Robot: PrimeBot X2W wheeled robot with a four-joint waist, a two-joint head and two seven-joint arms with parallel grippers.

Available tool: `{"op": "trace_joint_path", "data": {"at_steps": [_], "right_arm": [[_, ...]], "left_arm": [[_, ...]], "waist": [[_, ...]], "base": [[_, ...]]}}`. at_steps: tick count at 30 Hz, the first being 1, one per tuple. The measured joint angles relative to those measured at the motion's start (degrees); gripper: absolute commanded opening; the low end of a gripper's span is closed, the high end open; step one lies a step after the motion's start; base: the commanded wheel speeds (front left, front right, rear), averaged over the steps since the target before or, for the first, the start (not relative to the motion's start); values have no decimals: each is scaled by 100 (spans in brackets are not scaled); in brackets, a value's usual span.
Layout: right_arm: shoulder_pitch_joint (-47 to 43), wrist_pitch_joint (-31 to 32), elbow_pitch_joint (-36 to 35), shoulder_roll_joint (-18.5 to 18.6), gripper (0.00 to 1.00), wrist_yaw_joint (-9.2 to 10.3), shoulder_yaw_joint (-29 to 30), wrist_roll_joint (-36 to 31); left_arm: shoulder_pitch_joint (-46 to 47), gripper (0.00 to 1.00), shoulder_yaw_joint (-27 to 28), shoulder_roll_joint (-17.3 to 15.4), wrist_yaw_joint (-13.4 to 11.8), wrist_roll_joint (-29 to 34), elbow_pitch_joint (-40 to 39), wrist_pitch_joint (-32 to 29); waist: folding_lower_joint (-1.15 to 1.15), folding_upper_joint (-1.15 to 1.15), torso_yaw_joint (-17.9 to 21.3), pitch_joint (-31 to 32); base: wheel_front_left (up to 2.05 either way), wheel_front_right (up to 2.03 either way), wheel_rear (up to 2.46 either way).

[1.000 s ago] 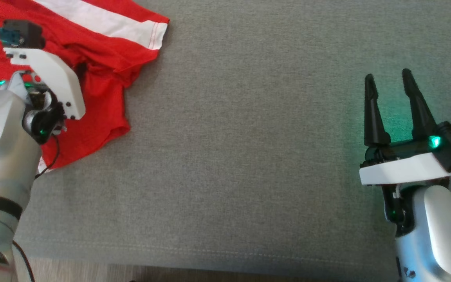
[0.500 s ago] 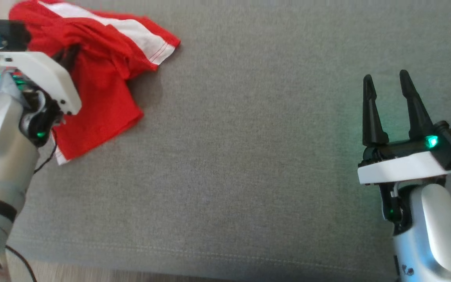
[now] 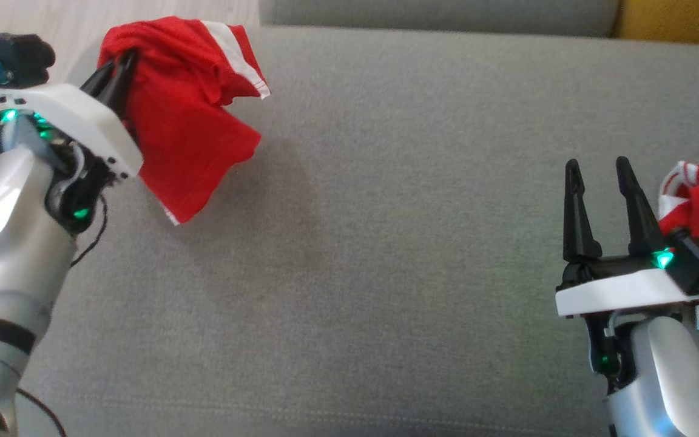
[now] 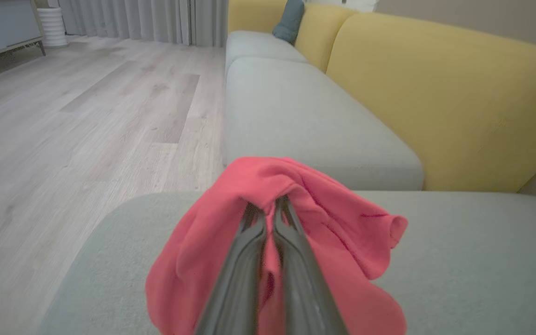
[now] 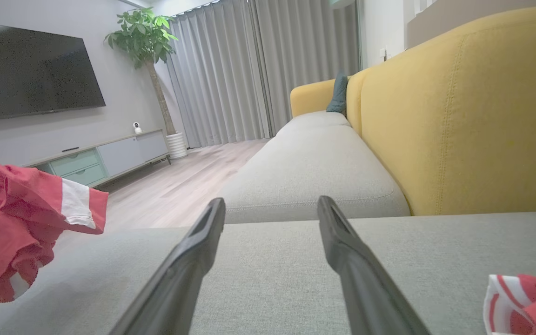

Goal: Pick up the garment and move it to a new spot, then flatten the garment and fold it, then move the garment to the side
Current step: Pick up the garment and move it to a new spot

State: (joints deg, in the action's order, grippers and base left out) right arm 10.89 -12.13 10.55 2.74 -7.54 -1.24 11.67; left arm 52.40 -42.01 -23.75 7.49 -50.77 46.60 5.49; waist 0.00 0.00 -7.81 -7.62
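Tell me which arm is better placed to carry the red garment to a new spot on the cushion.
Left. The left gripper is shut on the red garment, which hangs bunched from it over the grey cushion. The right gripper is open and empty, far across the cushion from it.

Grey sofa seat cushion (image 3: 386,243), red-and-white cloth (image 3: 698,200) lying at its right edge

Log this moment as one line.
step: pick up | left fingers: shut on garment | garment: hanging above sofa | right fingers: open, empty
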Motion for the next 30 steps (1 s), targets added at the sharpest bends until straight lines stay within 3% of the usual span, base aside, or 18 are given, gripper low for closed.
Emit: {"op": "trace_joint_path", "data": {"at_steps": [8, 15, 21, 29, 30], "right_arm": [[0, -54, 67, -5, 100, 0, 107, 43], [71, -13, -83, -8, 100, 0, 525, -338], [444, 269, -424, -7, 100, 0, 655, -662], [618, 385, -601, -5, 100, 0, 545, -662], [618, 383, -600, -7, 100, 0, 506, -660]], "left_arm": [[-76, 0, 12, 305, -456, -194, -980, -119], [-309, 0, -45, 806, -1192, -247, -1898, -194], [-532, 0, -253, 1272, -1595, -164, -2069, -65], [-537, 0, -555, 1739, -1769, 87, -1425, 213], [-536, 7, -590, 1794, -1782, 108, -1257, 245]], "waist": [[0, 0, 295, 331], [0, 0, 726, 382], [0, 0, 1107, 287], [0, 0, 1521, 38], [0, 0, 1577, 3]], "base": [[0, 0, 0], [0, 0, 0], [0, 0, 0], [0, 0, 0], [0, 0, 0]]}}
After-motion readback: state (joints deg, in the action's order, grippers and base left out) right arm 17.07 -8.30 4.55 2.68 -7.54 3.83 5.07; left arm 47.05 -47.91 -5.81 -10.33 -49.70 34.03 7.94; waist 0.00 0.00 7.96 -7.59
